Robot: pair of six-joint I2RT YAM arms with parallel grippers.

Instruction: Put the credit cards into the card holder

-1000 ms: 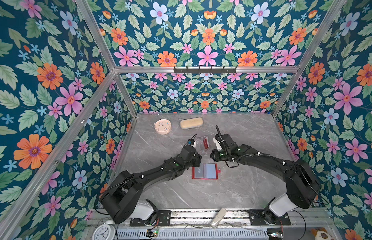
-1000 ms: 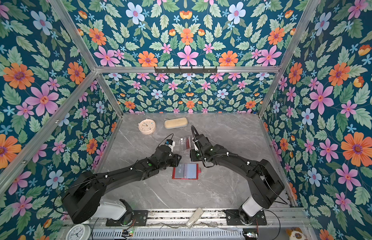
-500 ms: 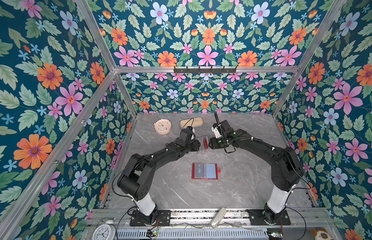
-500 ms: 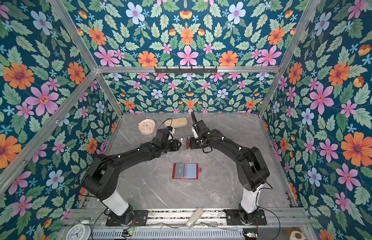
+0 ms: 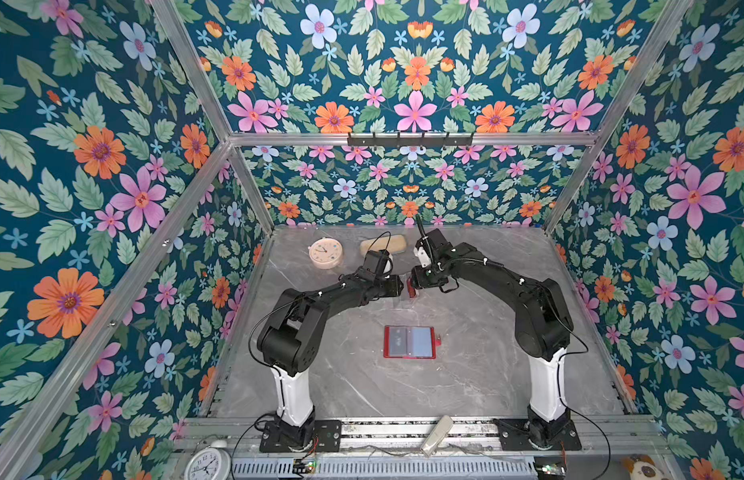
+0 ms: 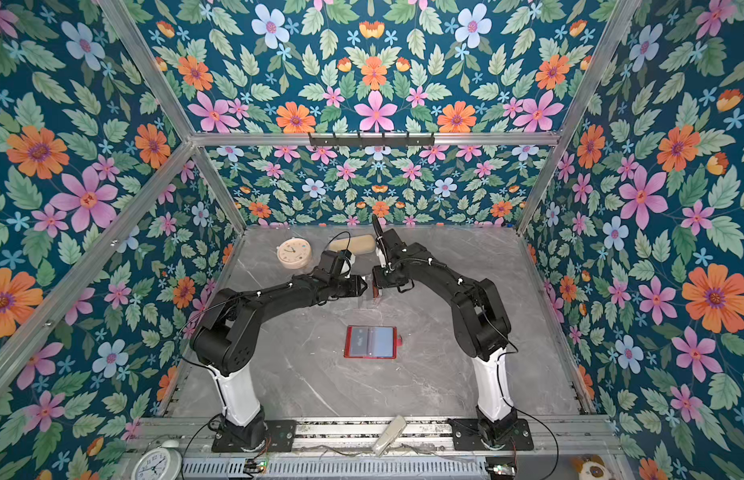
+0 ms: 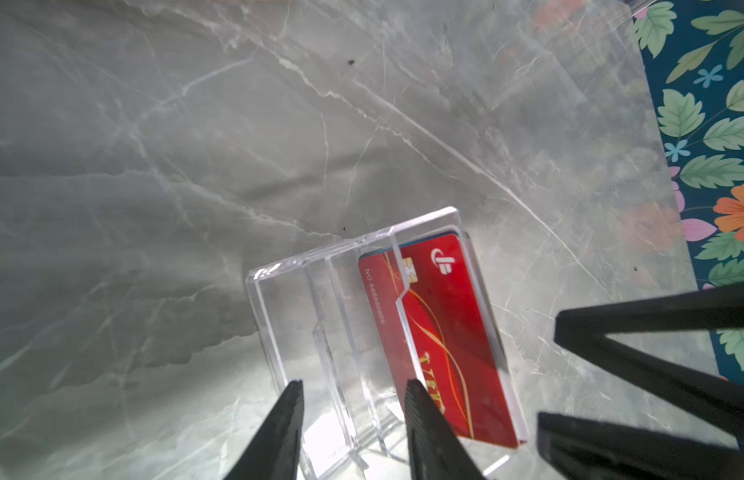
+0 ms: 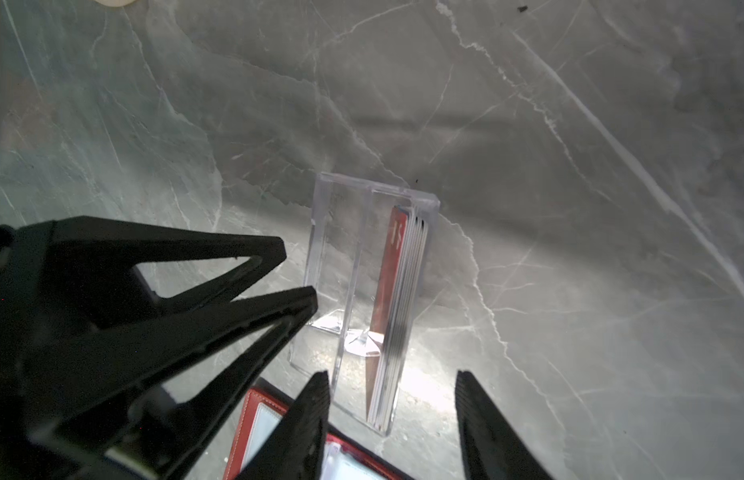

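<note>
1. The cards stood on edge as one stack in an end slot of a clear stand. The red one faced outward and a blue edge showed behind it.
2. In the right wrist view the stack showed edge-on, several thin cards pressed together. The stand's other slots looked empty.
3. A clear divider with a notched edge stood across the red card's face.
4. The stand rested on the grey marble table, toward the back of the middle. In both top views only a red sliver showed between the gripper tips.
5. The left gripper hung over the stand's near end with its jaws apart and nothing between them. Whether a finger touched the acrylic could not be told.
6. The right gripper hung by the stand's card end, its jaws also spread and holding nothing.
7. The two grippers met almost tip to tip beside the stand, crowding it from both sides.
8. The red card holder lay open and flat nearer the front, well apart from the stand.
9. A round clock and a tan block sat behind the left arm near the back wall.
</note>
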